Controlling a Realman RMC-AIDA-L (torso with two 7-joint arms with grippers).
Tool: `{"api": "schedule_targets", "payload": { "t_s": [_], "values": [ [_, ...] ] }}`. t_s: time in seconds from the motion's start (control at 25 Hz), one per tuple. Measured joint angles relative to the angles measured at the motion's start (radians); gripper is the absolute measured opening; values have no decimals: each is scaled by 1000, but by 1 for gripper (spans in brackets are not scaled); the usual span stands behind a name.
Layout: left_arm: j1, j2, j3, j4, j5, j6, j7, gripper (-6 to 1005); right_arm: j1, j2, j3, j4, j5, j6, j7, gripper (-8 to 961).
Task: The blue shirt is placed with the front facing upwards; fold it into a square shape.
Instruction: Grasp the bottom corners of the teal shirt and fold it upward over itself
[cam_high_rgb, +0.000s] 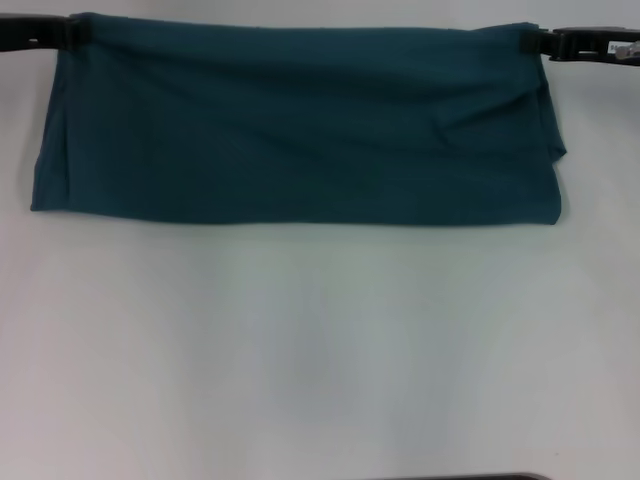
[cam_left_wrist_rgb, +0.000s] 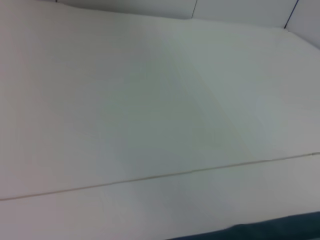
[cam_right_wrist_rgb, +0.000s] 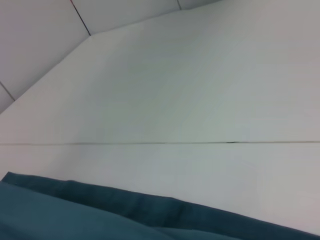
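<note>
Table (cam_high_rgb: 320, 350), white and broad, fills most of the head view, and the blue shirt (cam_high_rgb: 300, 125) lies across its far half as a wide, shallow band, already doubled over so that only plain teal cloth shows; no lettering or collar is visible. Its near edge runs fairly straight, while the robot's-right end shows a few stacked layers that do not line up exactly.

At the far corners of the band sit the two arms. The left gripper (cam_high_rgb: 62, 32) is at the far left corner and the right gripper (cam_high_rgb: 545, 43) at the far right corner, each touching the cloth's edge. Both pincers are clamped on the fabric, as the head view shows at the corners; the wrist views show only table and a strip of shirt (cam_right_wrist_rgb: 100, 215).

Judging from this, a lengthwise fold has just been laid and the arms are at its end. The band is far wider than deep, so the next move likely calls for freeing the corners, then taking one short end and carrying it across toward the other, keeping the edges aligned to approach a square.
</note>
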Motion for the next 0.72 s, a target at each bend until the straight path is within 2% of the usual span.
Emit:
{"api": "schedule_targets", "payload": {
  "t_s": [0.24,0.36,0.48,0.68,0.72],
  "values": [
    [8,-46,11,1,3,-80,1,7,17,17,-8,-34,0,-78,-8,114],
    [11,-62,12,5,3,-131,3,8,23,26,-26,-51,2,-128,-20,115],
    [13,-69,9,14,0,-188,1,113,29,38,-32,-57,5,-203,-24,116],
    [29,-84,-8,3,-41,-281,-1,218,31,49,-30,-58,7,-316,-15,117],
    [34,-85,-9,-3,-50,-292,-1,240,28,48,-29,-55,10,-323,-17,161]
  ]
}}
